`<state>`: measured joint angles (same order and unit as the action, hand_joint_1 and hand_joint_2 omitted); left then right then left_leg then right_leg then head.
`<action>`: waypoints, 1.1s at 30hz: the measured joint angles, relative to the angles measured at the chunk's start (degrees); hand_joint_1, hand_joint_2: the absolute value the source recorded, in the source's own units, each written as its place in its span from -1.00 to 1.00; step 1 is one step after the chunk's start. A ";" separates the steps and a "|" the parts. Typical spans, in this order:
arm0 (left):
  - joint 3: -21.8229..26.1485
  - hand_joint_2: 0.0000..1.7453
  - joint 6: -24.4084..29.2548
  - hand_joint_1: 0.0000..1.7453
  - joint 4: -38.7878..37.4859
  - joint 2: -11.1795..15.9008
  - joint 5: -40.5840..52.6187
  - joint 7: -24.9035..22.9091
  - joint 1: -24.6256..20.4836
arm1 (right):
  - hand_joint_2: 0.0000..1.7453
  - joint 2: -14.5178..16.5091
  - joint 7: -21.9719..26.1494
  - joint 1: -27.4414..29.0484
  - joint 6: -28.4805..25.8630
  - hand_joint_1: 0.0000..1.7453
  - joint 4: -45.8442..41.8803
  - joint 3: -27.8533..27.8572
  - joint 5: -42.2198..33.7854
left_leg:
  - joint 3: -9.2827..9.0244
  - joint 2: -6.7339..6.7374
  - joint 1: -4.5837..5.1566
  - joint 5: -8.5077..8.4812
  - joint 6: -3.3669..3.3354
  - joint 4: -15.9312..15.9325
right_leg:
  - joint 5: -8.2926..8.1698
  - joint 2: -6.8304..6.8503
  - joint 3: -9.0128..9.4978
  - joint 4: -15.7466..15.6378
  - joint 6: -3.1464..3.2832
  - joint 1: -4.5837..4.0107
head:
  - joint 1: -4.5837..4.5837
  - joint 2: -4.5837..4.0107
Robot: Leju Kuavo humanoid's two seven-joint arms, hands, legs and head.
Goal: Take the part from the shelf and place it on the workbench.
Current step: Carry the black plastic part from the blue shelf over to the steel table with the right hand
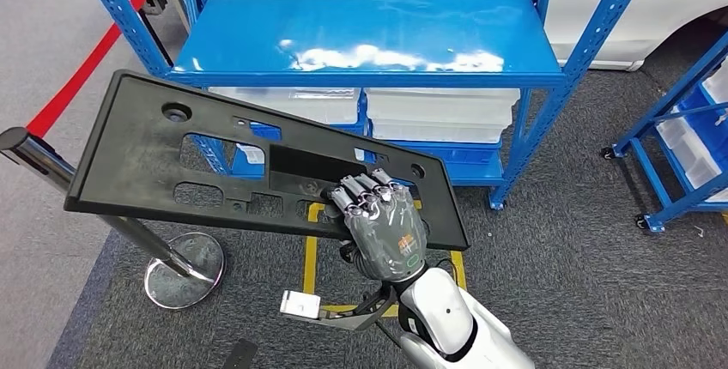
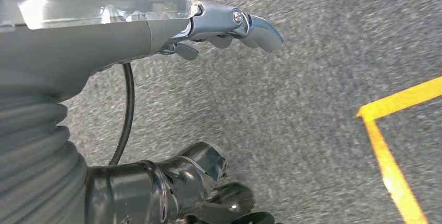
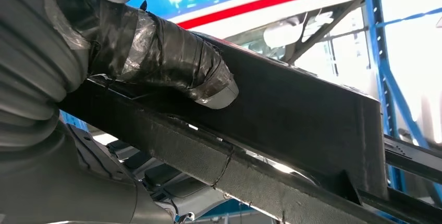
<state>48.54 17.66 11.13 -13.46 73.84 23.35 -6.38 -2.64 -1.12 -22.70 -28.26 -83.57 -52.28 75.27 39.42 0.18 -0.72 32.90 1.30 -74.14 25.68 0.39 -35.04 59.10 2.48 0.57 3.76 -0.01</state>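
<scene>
The part is a long flat black plastic panel (image 1: 163, 150) with several cut-outs, held in the air in front of the blue shelf (image 1: 360, 43). My right hand (image 1: 382, 227) grips its near edge towards the right end, fingers over the top. From the right wrist view the thumb (image 3: 208, 86) presses against the panel's underside (image 3: 302, 120). The panel tilts, its left end over a chrome post. My left hand (image 2: 229, 26) hangs over grey carpet, fingers loosely apart and holding nothing.
The blue shelf's top level is bare; clear plastic bins (image 1: 442, 111) sit on its lower level. A chrome stanchion (image 1: 185, 270) with a round base stands at the left. Another blue rack (image 1: 687, 129) is at the right. Yellow floor tape (image 1: 311, 257) marks the carpet.
</scene>
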 joint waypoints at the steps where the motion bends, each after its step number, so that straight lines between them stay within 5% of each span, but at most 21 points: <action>1: 0.00 1.00 0.00 -1.00 0.00 0.01 -0.02 0.07 0.00 | 1.00 0.00 0.05 0.09 0.02 1.00 -0.01 0.00 -0.35 | -1.89 0.00 -0.02 -1.73 -0.04 1.90 | -0.38 -0.01 -0.70 0.17 -0.13 0.00 | -0.01 0.00; 2: 0.00 1.00 0.00 -1.00 0.00 0.01 -0.03 0.18 -0.01 | 1.00 0.00 0.15 0.14 0.04 1.00 -0.02 0.00 -0.75 | -4.51 0.00 -0.02 -3.22 -0.16 5.38 | -0.72 -0.03 -1.27 0.37 -0.31 0.00 | -0.01 0.01; 4: 0.00 1.00 -0.01 -1.00 0.00 0.03 -0.05 0.62 -0.08 | 1.00 0.00 0.49 0.21 0.05 1.00 -0.13 0.05 -1.61 | -9.76 -0.07 0.18 -3.65 -0.59 13.19 | -1.37 -0.07 -2.06 0.73 -0.85 -0.13 | -0.01 0.01; 6: 0.01 1.00 -0.02 -1.00 0.00 0.07 -0.11 1.02 -0.04 | 1.00 0.00 0.85 0.32 0.02 1.00 -0.26 0.15 -2.30 | -11.61 -0.17 0.48 -2.71 -1.10 16.79 | -2.09 -0.05 -2.30 0.72 -1.51 -0.21 | 0.02 0.00; 9: 0.02 1.00 -0.02 -1.00 0.00 0.11 -0.21 1.17 0.09 | 1.00 -0.09 1.01 0.55 -0.05 1.00 -0.47 0.33 -2.83 | -11.10 0.00 0.20 -3.73 -2.27 17.55 | -1.84 -0.21 -2.85 1.34 -2.46 -0.24 | 0.06 0.01; 13: 0.02 1.00 -0.07 -1.00 0.00 0.11 -0.20 1.21 0.19 | 1.00 -0.52 0.90 1.20 -0.36 1.00 -0.62 0.53 -3.06 | -9.61 0.29 0.12 -5.13 -3.28 17.49 | 5.74 -0.34 -7.61 13.56 -3.17 -0.16 | 0.12 0.00; 15: -0.03 1.00 -0.30 -1.00 0.00 0.11 0.16 1.47 0.31 | 1.00 -0.88 0.35 2.33 -0.80 1.00 -0.68 0.91 -2.69 | -8.92 0.32 0.19 -5.32 -3.32 17.08 | 6.13 -0.34 -7.67 15.93 -3.18 -0.16 | 0.12 0.00; 18: -0.15 1.00 -0.27 -1.00 0.00 -0.10 0.06 1.70 0.44 | 1.00 -1.63 -0.19 4.66 -2.21 1.00 -1.27 2.37 -2.07 | -8.54 0.27 0.31 -5.21 -3.10 16.44 | 2.06 -0.12 -1.54 6.59 -2.44 -0.36 | 0.12 0.00; 20: -0.10 1.00 -0.05 -1.00 0.00 -0.18 -0.51 1.67 0.55 | 1.00 -2.03 -0.01 5.54 -3.20 1.00 -1.76 3.33 -2.28 | -8.11 0.42 0.51 -5.11 -2.69 15.96 | 1.18 0.09 0.84 1.73 -1.76 -0.71 | 0.10 0.00; 23: -0.04 1.00 0.03 -1.00 0.00 -0.14 -0.87 1.69 0.66 | 1.00 -2.43 0.02 6.67 -3.80 1.00 -2.33 4.47 -2.54 | -7.70 0.76 0.65 -5.02 -2.02 15.76 | 1.19 -0.13 0.75 0.76 -1.13 -0.64 | 0.08 0.00; 25: -0.01 1.00 0.10 -1.00 0.00 -0.09 -1.10 1.77 0.68 | 1.00 -2.61 0.01 7.62 -4.12 1.00 -2.86 5.30 -2.63 | -6.81 0.54 0.64 -3.29 -1.49 13.73 | 0.87 -0.15 0.81 0.29 -0.58 -0.25 | 0.02 0.01; 29: 0.03 1.00 0.17 -1.00 0.00 -0.05 -1.26 1.85 1.03 | 1.00 -2.98 0.01 10.25 -5.87 1.00 -3.92 7.84 -2.32 | -1.23 0.32 0.21 2.54 -0.66 0.94 | 0.70 -0.21 0.67 0.21 -0.19 -0.22 | -0.04 0.00; 31: 0.04 1.00 0.18 -1.00 0.00 -0.01 -1.26 1.85 1.21 | 1.00 -3.23 0.01 11.15 -6.12 1.00 -4.11 8.86 -2.15 | -1.64 0.31 0.04 0.61 -0.54 1.58 | 0.71 -0.56 0.65 0.39 -0.20 -0.20 | -0.05 0.00; 33: 0.04 1.00 0.22 -1.00 0.00 0.09 -1.26 1.85 1.18 | 1.00 -3.39 0.02 11.71 -6.15 1.00 -4.54 9.49 -2.04 | -5.07 0.06 -0.06 -3.41 -0.74 8.86 | 0.75 -0.99 0.62 0.62 -0.30 -0.19 | -0.04 0.00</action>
<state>48.59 17.88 11.13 -13.37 72.59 25.20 -5.20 -6.03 -1.10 -11.00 -34.40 -88.11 -42.79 73.24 34.35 0.25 -0.78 29.49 0.56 -65.29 26.43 -0.61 -34.42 59.73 2.19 0.38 3.72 -0.01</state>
